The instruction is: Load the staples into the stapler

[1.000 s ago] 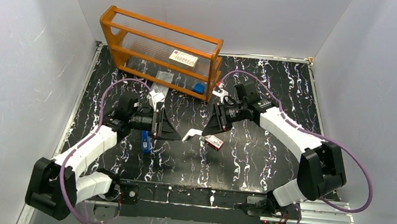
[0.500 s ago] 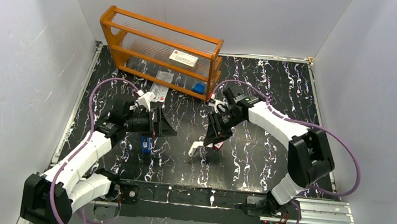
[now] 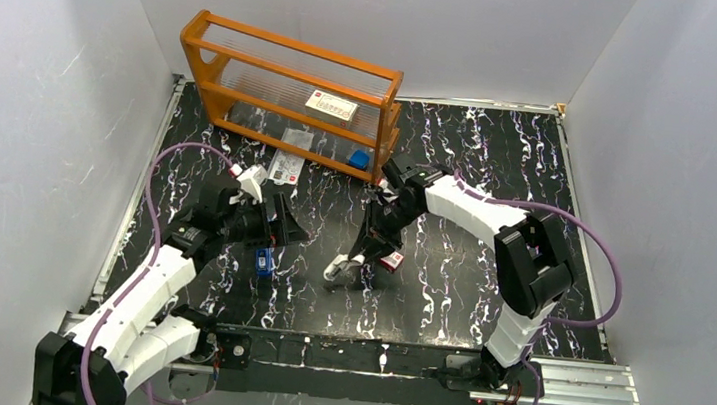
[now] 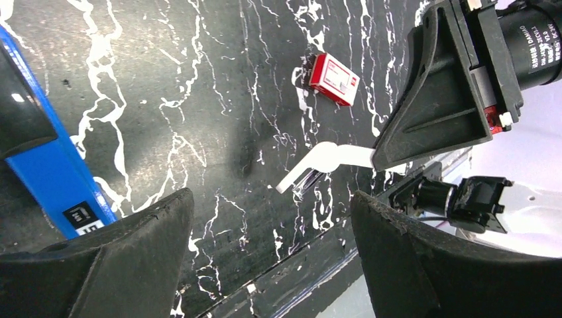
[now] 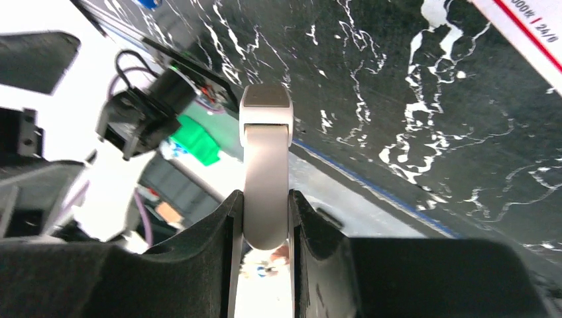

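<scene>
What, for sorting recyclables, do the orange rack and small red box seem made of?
Orange rack: likely varnished wood, glossy orange-brown frame; its clear panels could be plastic or glass. Small red box: probably cardboard, matte faces, crisp edges, printed white label.

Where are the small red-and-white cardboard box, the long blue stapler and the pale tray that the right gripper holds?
small red-and-white cardboard box [image 4: 335,79], left wrist view, its top face.
long blue stapler [image 4: 50,175], left wrist view, blue body above its label.
pale tray [image 5: 266,165], right wrist view, its flat middle section.
</scene>
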### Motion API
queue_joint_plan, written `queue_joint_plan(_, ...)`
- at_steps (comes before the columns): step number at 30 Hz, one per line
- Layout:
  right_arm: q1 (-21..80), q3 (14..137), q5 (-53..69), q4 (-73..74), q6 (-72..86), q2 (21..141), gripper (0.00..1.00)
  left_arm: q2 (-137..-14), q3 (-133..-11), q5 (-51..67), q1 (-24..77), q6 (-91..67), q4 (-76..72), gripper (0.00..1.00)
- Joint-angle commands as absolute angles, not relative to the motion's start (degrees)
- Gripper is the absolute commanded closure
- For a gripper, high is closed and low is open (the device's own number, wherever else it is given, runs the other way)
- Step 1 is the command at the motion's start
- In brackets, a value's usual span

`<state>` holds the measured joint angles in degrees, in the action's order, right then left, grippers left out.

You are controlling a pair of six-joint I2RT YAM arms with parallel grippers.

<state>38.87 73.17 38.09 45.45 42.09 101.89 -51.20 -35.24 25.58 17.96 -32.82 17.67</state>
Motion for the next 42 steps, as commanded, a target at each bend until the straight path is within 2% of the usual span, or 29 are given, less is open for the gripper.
queue_joint_plan(1,40.0,75.1,40.9,39.8,60.2,104.6,0.68,-49.2,-35.6,21.6,17.7,-32.3,19.8,0.15)
queue_joint_plan(8,43.2,85.2,43.9,42.2,66.7,116.1,0.72,-47.0,-35.4,20.8,17.7,-32.1,20.4,0.15)
queue_joint_plan(17,43.9,83.2,47.7,30.1,80.2,118.9,0.71,-47.2,-35.4,20.1,17.7,-32.1,20.5,0.15)
queue_joint_plan(20,43.8,82.8,48.4,27.3,83.4,119.8,0.68,-47.7,-35.6,19.7,17.8,-32.0,20.8,0.15)
queue_joint_plan(31,42.4,82.3,49.9,26.7,85.5,122.5,0.65,-48.9,-35.7,18.8,17.7,-32.1,21.1,0.15)
queue_joint_plan(38,41.2,80.5,49.2,27.2,85.6,121.9,0.58,-49.4,-35.8,18.7,17.8,-32.1,21.2,0.15)
queue_joint_plan(42,40.8,81.9,47.1,30.2,83.6,122.2,0.57,-49.7,-35.7,18.6,17.8,-32.1,21.2,0.15)
